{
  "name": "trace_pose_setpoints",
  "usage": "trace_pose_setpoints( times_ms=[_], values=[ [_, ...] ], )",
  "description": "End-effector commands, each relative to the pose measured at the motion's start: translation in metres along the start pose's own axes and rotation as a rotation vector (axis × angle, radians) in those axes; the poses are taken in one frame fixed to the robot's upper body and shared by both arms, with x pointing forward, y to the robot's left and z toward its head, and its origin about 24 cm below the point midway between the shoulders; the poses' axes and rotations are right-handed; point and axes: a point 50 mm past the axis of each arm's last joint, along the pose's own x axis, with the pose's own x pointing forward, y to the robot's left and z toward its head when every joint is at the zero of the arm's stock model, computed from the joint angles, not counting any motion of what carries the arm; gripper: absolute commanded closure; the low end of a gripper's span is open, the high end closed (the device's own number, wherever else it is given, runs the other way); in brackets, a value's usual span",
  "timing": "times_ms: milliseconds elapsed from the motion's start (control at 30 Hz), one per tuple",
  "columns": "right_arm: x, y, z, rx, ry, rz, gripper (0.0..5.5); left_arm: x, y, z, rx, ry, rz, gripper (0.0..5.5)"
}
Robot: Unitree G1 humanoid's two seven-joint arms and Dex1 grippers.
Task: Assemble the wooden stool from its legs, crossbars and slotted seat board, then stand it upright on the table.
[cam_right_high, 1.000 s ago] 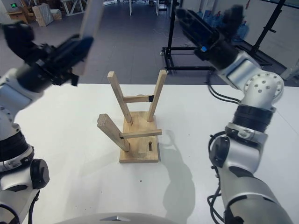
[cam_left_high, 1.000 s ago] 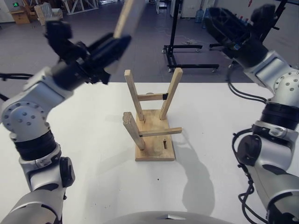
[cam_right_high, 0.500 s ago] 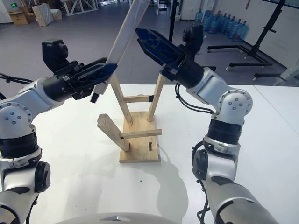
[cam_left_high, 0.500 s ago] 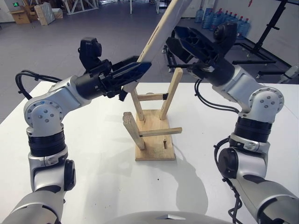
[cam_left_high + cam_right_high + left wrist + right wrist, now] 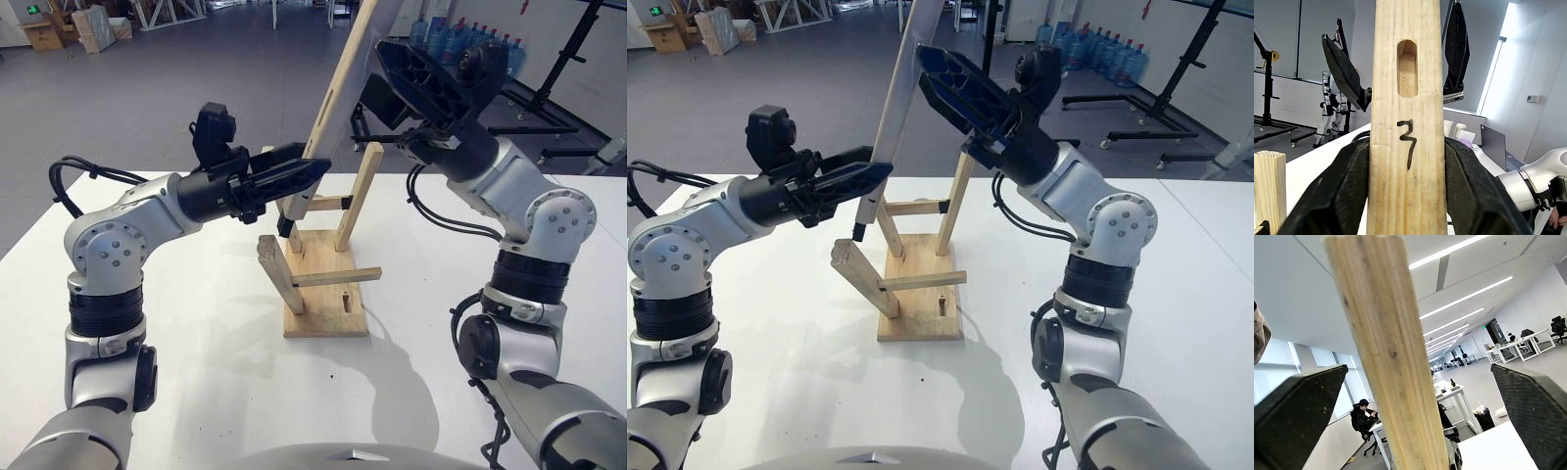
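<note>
So, three legs [image 5: 361,198] and crossbars [image 5: 336,277] sit in seat [image 5: 324,319]; left jaws clench last leg [image 5: 1406,122], right jaws released around it; flip pending.

Locate the slotted seat board [image 5: 328,319] lying flat on the table [image 5: 196,323]. Three legs stand up from it, splayed outward. One crossbar [image 5: 321,204] joins the two far legs. A second crossbar [image 5: 339,277] projects from the near leg [image 5: 279,274], its free end unsupported. The fourth leg [image 5: 343,80], bearing an oblong mortise [image 5: 1407,68], is clamped tilted above the assembly in the left gripper [image 5: 1407,152].
</note>
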Motion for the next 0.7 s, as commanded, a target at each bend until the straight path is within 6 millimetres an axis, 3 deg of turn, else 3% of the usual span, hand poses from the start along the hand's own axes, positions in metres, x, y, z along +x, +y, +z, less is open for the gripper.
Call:
trace_pose_setpoints(
  times_ms=[33, 233, 700],
  values=[
    [0.0170, 0.0083, 0.0023, 0.000, -0.011, 0.075, 0.10, 0.0027, -0.0015, -0.0079, 0.007, 0.051, -0.014, 3.46],
    [0.0213, 0.0081, 0.0002, 0.005, -0.008, 0.080, 0.10, 0.0035, -0.0009, -0.0093, 0.008, 0.055, -0.021, 3.46],
    [0.0201, 0.0056, -0.0046, 0.005, 0.010, 0.060, 2.64, 0.0034, -0.0018, -0.0104, 0.014, 0.059, -0.025, 3.46]
  ],
)
